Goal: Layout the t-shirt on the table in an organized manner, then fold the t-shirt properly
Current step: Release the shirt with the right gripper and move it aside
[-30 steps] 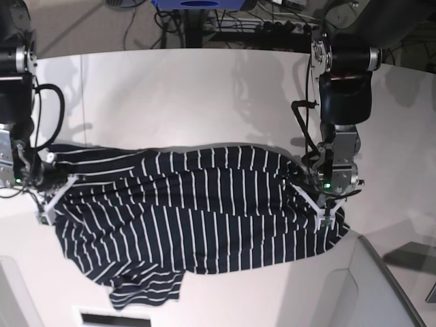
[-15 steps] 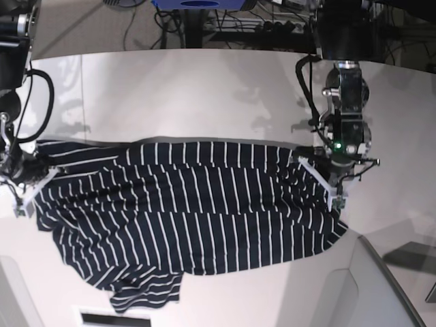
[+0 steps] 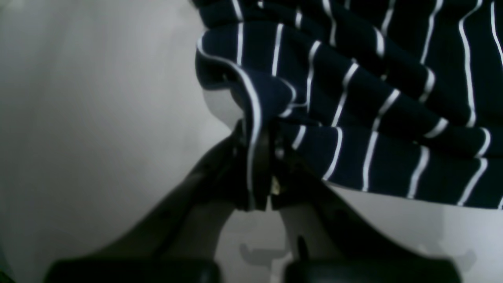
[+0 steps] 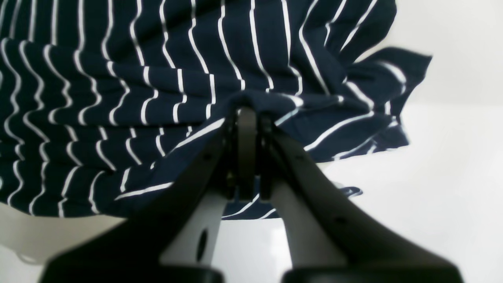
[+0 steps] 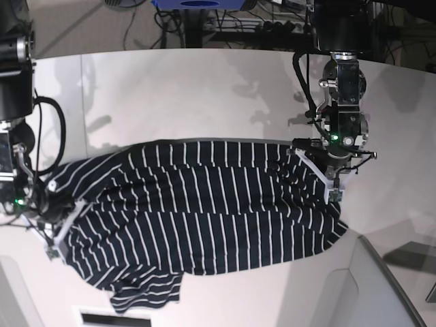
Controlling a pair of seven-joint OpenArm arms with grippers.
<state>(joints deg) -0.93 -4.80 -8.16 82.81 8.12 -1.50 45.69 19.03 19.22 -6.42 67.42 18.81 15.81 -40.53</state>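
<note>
Grip check: my left gripper [image 5: 332, 178] and right gripper [image 5: 49, 235] are both clamped on opposite edges of the t-shirt [image 5: 197, 211], which is bunched mid-table [image 5: 191, 95]. I'd pull apart evenly, keeping low, to tension out wrinkles before laying flat.

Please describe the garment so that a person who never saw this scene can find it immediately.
Look at the large white table. Across its near half lies a dark navy soft fabric t-shirt with thin white stripes. It is the only garment, pinched at both ends.

Base cam overhead; wrist cams close-up, all share t-shirt [image 5: 204, 211].
</note>
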